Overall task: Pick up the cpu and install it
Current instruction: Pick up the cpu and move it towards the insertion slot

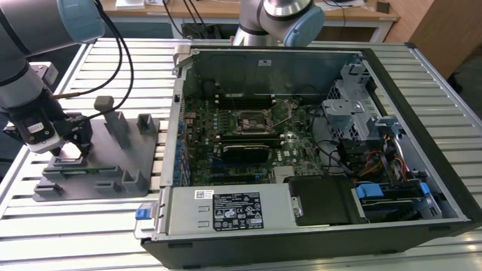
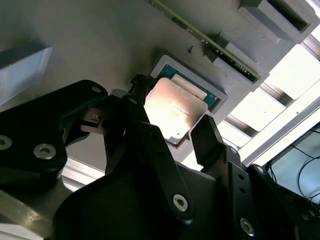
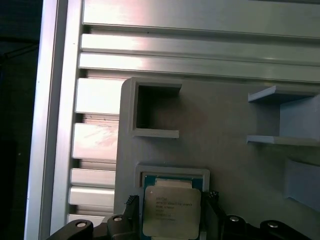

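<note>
Gripper (image 1: 71, 148) is low over the grey fixture tray (image 1: 113, 183) on the bench (image 1: 68, 231), well apart from the motherboard socket (image 1: 252, 121). The cpu (image 3: 171, 210) lies flat in its tray pocket. Fingers (image 3: 133, 204) are apart and straddle two opposite edges, squared for a side grip. Doesn't look clamped yet.

Exterior view: a counter (image 1: 90, 226) fills the frame. On it, at lower left, lies a tray (image 1: 105, 186). Just beside the tray, from centre to right, an open case (image 1: 301, 243) lies on its side. A motherboard (image 1: 301, 149) lies flat inside the case, with the socket (image 1: 250, 120) near its middle. The arm (image 1: 30, 62) reaches in from the upper left, and its pincer (image 1: 71, 151) hangs over the tray's left part, well apart from the socket. In both wrist views the cpu (image 3: 171, 210) lies in a recess of the tray, between the spread fingers (image 3: 210, 197).
</note>
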Motion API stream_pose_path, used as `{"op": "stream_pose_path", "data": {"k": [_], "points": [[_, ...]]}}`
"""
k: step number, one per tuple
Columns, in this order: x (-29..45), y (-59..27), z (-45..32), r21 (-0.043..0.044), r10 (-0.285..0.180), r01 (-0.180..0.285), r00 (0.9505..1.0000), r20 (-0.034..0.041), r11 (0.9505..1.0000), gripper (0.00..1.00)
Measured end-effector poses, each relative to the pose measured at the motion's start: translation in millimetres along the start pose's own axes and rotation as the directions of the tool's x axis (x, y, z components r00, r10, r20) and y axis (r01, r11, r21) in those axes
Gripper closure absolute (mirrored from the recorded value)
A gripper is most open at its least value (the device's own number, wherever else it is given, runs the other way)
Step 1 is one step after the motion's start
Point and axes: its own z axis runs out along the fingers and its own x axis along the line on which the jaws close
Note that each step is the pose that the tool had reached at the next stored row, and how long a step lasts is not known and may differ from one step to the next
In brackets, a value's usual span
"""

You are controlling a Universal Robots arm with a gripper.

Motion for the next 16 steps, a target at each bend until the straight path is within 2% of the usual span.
{"op": "stream_pose_path", "data": {"k": [16], "points": [[0.5, 0.0, -0.3, -0.0001, 0.013, -0.013, 0.9999, 0.0005, 0.9999, 0.38]]}}
